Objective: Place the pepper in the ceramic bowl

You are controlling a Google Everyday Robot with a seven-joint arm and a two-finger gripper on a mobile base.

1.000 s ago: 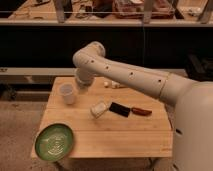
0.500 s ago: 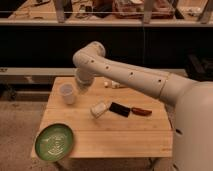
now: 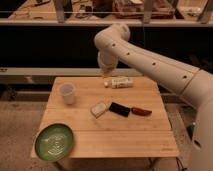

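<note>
Nearest, the ceramic bowl (image 3: 54, 141) sits at the table's (image 3: 117, 136) near-left corner. Farther back, the pepper (image 3: 141, 111) lies just right of a black block (image 3: 119, 109). Farthest, the gripper (image 3: 106, 76) hangs over the far edge; whether it grasps anything cannot be told.

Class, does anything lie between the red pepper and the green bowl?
A flat black block and a small pale object lie beside the red pepper, toward the green ceramic bowl. The claw hangs over the wooden table, far side.

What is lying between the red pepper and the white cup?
In the camera view, a black block beside the pepper, then a pale object; the end effector hangs near the white bottle.
</note>
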